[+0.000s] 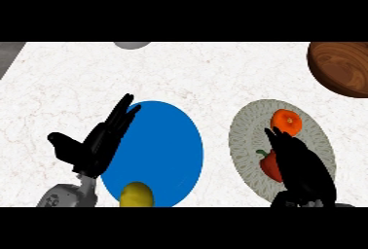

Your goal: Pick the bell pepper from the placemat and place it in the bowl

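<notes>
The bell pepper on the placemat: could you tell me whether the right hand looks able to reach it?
Probably yes: the right hand is over the placemat, beside the bell pepper and partly covering it; nothing lies between them, and the orange sits farther up.

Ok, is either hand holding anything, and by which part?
Nothing in the open left hand. The right hand covers the right side of the bell pepper on the placemat; whether it grips cannot be told.

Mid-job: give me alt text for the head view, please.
The right robot hand partly covers the red bell pepper on the grey placemat, beside an orange fruit; the wooden bowl sits apart at the far right. The left robot hand rests open at a blue plate's left edge.
</notes>
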